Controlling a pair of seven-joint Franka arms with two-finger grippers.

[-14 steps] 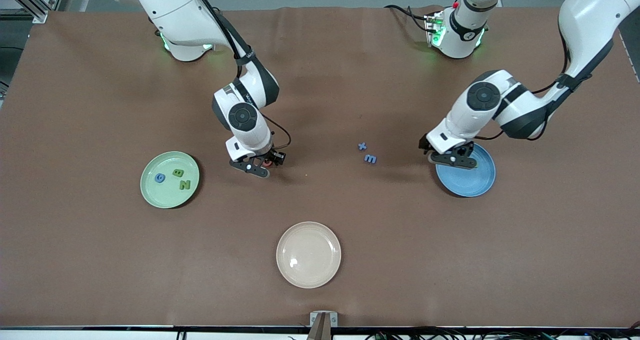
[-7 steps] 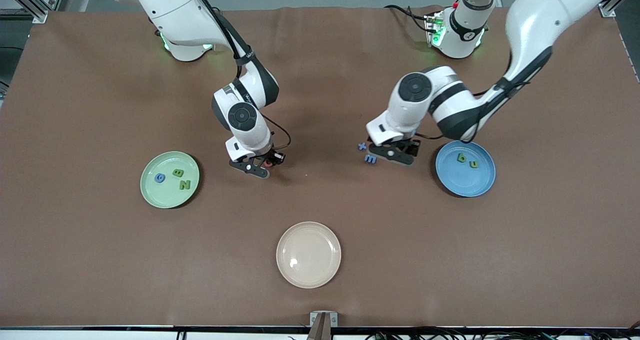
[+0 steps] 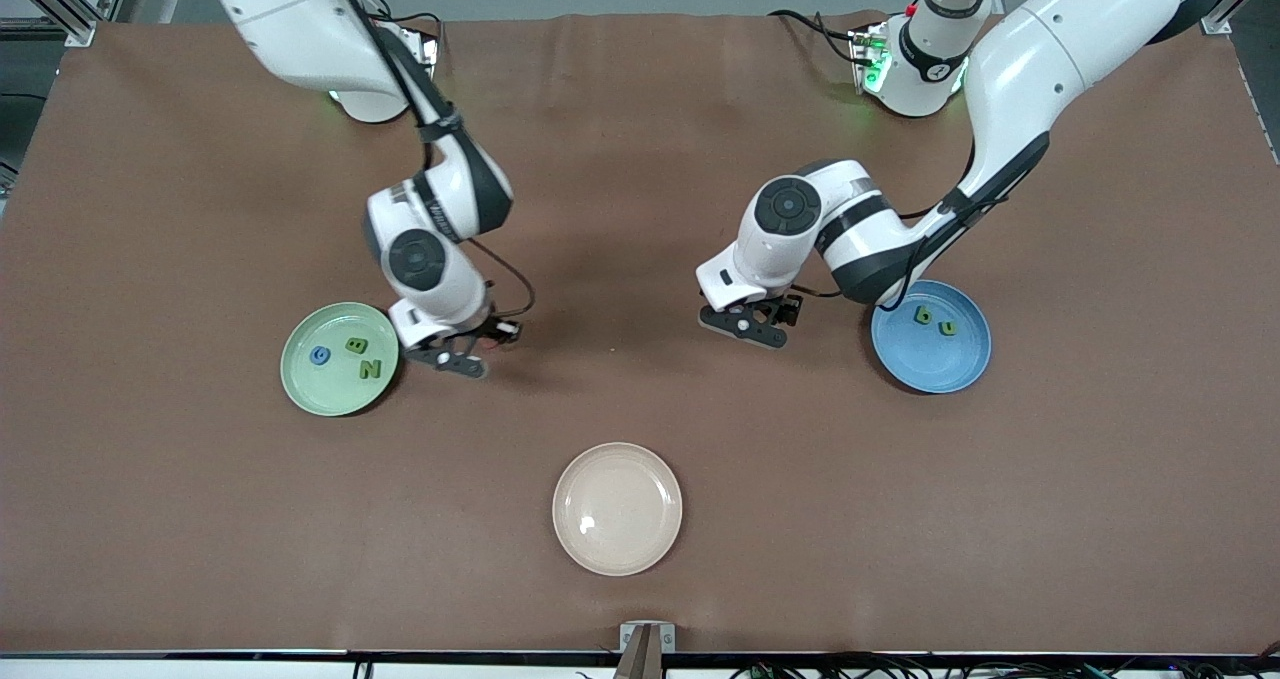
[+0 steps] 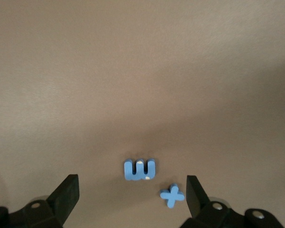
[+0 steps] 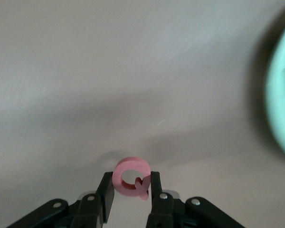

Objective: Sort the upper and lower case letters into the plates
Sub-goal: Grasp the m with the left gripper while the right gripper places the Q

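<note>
My right gripper point(image 5: 131, 190) is shut on a pink letter Q point(image 5: 131, 178), which it holds flat above the brown mat. In the front view this gripper point(image 3: 462, 361) hangs just beside the rim of the mint green plate point(image 3: 300, 389), which holds a blue G point(image 3: 320, 356), a green B point(image 3: 356, 344) and a green N point(image 3: 370, 368). My left gripper point(image 4: 131, 199) is open, low over a blue letter m point(image 4: 139, 169) and a blue cross-shaped piece point(image 4: 172, 195). The left gripper point(image 3: 745, 326) hides both pieces in the front view. The blue plate point(image 3: 935, 369) holds a green b point(image 3: 924, 314) and u point(image 3: 946, 328).
A cream-beige plate point(image 3: 617, 508) sits bare nearer the front camera, midway between the two arms. The green plate's rim point(image 5: 281, 104) shows at the edge of the right wrist view. Brown mat covers the whole table.
The right gripper closed on the pink Q and carried it toward the green plate. The left arm swung from over the blue plate to over the blue m and cross piece.
</note>
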